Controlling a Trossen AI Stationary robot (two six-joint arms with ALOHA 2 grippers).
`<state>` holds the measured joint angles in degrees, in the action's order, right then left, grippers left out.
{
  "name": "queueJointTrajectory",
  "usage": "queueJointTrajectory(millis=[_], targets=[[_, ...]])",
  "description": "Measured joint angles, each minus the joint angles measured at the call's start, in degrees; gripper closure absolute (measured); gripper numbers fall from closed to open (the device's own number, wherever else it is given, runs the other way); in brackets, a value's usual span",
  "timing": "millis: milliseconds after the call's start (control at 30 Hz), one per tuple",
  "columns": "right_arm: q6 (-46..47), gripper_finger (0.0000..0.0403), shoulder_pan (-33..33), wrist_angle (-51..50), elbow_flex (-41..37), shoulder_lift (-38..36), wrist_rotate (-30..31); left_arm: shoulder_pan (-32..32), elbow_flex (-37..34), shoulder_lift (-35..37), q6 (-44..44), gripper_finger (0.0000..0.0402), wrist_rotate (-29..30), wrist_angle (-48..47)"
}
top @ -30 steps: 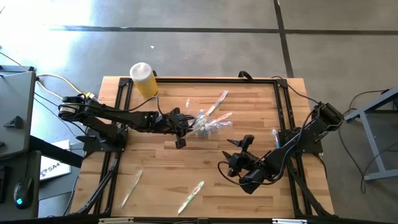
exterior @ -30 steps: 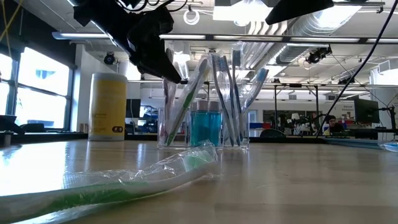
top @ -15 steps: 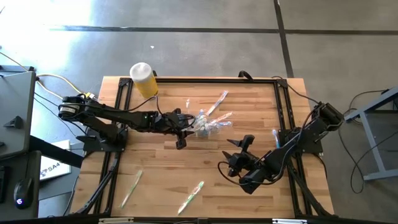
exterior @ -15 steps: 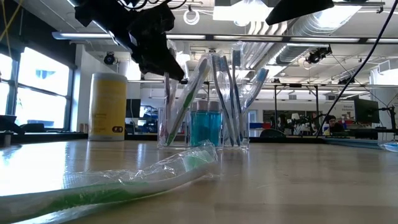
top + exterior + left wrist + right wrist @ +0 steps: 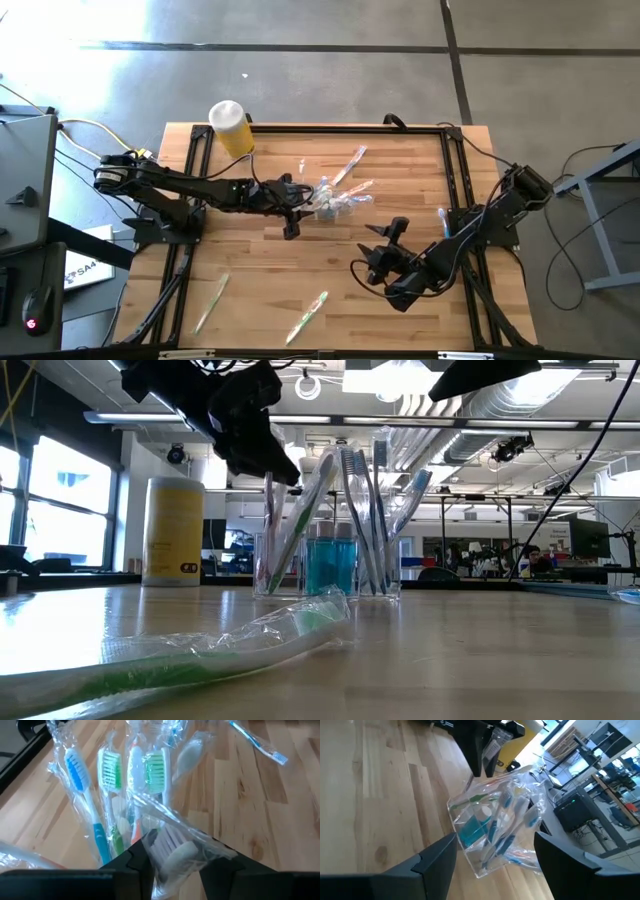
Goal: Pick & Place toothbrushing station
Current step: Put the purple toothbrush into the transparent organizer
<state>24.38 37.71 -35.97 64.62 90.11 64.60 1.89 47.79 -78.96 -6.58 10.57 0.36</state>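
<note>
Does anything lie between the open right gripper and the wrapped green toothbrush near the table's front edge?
Nothing visible does. In the high view only bare wood separates the right gripper from the wrapped green toothbrush. The left gripper is off at the clear container.

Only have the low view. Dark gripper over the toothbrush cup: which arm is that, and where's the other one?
Observer: That is the left gripper, right beside the cup.
Operator: And the right?
Observer: The right gripper is open on the table's right half, apart from the cup and pointing toward it.
Operator: Any loose brushes outside my frame?
Observer: One wrapped toothbrush lies flat on the table's left half, well away from the cup.
</note>
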Motion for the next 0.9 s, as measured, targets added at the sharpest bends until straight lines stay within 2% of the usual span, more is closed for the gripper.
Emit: queueJointTrajectory(millis=[267, 533, 900], targets=[[0.02, 0.0147, -0.02, -0.22, 0.00, 0.00, -0.20, 0.00, 0.71, 0.00, 0.30, 0.0277, 0.00, -1.23], [-0.11, 0.0147, -0.02, -0.29, 0.00, 0.00, -0.22, 0.11, 10.02, 0.02, 0.30, 0.0277, 0.00, -16.41], [-0.17, 0.0147, 0.00, -1.24, 0.00, 0.00, -0.07, 6.74, 20.64, 0.04, 0.30, 0.0277, 4.90, -30.17]])
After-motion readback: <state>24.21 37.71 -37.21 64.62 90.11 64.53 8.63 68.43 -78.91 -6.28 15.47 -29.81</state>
